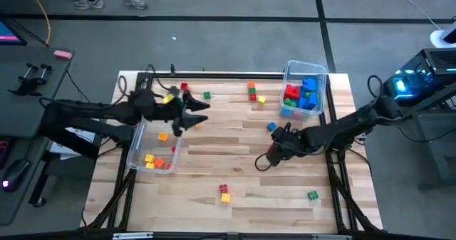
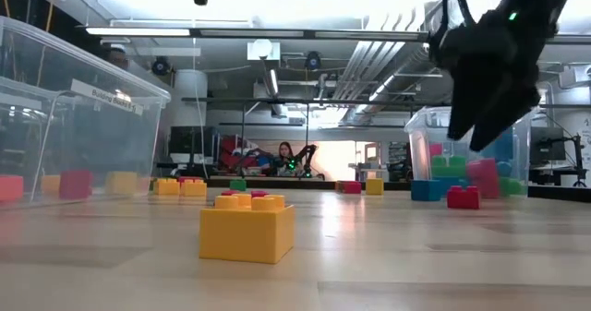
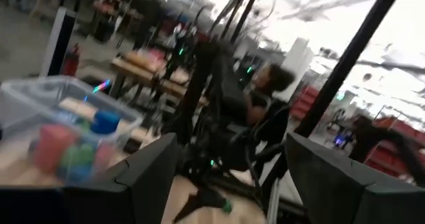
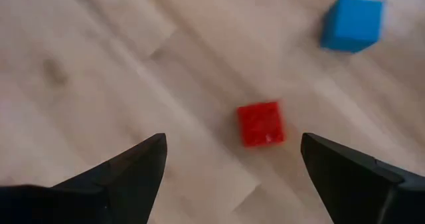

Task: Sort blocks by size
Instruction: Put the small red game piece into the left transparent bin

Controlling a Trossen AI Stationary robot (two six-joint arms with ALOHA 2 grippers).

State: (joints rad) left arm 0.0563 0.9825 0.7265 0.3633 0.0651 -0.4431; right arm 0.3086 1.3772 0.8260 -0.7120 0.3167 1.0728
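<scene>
The right gripper (image 1: 265, 162) hovers low over the middle of the table (image 1: 235, 147), fingers spread wide and holding nothing, apparently lining up on a small red block (image 4: 261, 123) that lies flat between them in the right wrist view; a blue block (image 4: 351, 23) sits a little farther off. The red block looks nearly square, so no long axis can be told, and its edges sit slightly askew to the fingers. The left gripper (image 1: 187, 117) is held high and level beyond the near bin's corner, fingers open and empty. The far bin (image 1: 322, 80) holds larger bricks; other blocks lie scattered across the table.
</scene>
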